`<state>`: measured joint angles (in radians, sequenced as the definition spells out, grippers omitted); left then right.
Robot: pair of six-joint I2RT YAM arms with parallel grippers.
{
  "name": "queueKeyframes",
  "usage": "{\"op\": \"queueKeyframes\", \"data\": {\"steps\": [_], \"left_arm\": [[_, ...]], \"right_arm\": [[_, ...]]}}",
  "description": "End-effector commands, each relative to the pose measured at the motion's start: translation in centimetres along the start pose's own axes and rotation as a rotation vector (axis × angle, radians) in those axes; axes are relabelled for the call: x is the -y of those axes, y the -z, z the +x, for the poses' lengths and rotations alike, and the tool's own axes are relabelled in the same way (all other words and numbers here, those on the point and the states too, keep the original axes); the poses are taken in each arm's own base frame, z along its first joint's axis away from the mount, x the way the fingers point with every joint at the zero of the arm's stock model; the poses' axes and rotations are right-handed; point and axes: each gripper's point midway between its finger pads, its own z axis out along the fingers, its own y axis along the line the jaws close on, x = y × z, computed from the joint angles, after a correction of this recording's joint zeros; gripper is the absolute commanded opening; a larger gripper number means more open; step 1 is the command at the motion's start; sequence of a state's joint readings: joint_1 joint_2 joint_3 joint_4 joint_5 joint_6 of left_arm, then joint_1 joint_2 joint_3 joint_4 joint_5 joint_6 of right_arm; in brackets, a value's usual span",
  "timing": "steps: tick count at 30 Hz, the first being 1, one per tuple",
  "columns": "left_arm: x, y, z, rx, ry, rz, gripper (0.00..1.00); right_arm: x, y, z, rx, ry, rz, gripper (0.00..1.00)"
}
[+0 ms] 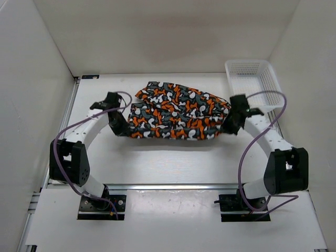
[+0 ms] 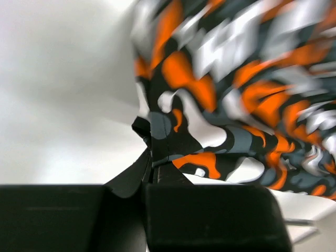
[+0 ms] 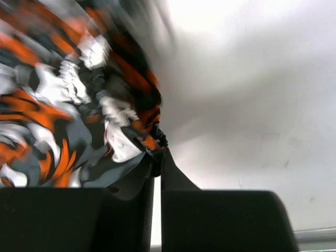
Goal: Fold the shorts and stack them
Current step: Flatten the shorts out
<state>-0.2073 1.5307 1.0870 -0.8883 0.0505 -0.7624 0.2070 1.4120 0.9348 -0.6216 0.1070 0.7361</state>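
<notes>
The shorts [image 1: 176, 111], in an orange, grey, black and white blotch print, are stretched between my two grippers over the middle of the table. My left gripper [image 1: 122, 125] is shut on their left end, with cloth pinched at its tips in the left wrist view [image 2: 153, 157]. My right gripper [image 1: 229, 124] is shut on their right end, with a bunched edge pinched at its tips in the right wrist view [image 3: 157, 156]. The far part of the shorts rests on the table; the near edge looks lifted. Both wrist views show blurred cloth [image 2: 247, 94] [image 3: 58, 105].
A white plastic mesh basket [image 1: 252, 81] stands at the back right, close behind my right gripper. White walls close in the table [image 1: 173, 157] on three sides. A metal rail [image 1: 168, 186] runs along the near edge by the arm bases.
</notes>
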Motion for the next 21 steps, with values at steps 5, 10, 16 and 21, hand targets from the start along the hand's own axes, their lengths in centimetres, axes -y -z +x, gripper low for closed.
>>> {"op": "queueKeyframes", "data": {"steps": [5,10,16,21], "left_arm": [[3.8,7.7,-6.9,0.209,-0.005,0.094,0.1],[-0.6,2.0,-2.7,0.094,0.01,-0.02,0.1],[-1.2,-2.0,1.3,-0.014,-0.017,-0.053,0.1],[1.8,-0.8,1.2,0.011,-0.067,0.009,0.1]], "right_arm": [[-1.1,9.8,-11.2,0.305,0.152,0.053,0.0],[4.0,6.2,-4.5,0.085,0.149,0.133,0.0],[8.0,2.5,-1.5,-0.121,-0.037,0.13,0.11],[5.1,2.4,-3.0,-0.112,-0.066,0.02,0.28]]}}
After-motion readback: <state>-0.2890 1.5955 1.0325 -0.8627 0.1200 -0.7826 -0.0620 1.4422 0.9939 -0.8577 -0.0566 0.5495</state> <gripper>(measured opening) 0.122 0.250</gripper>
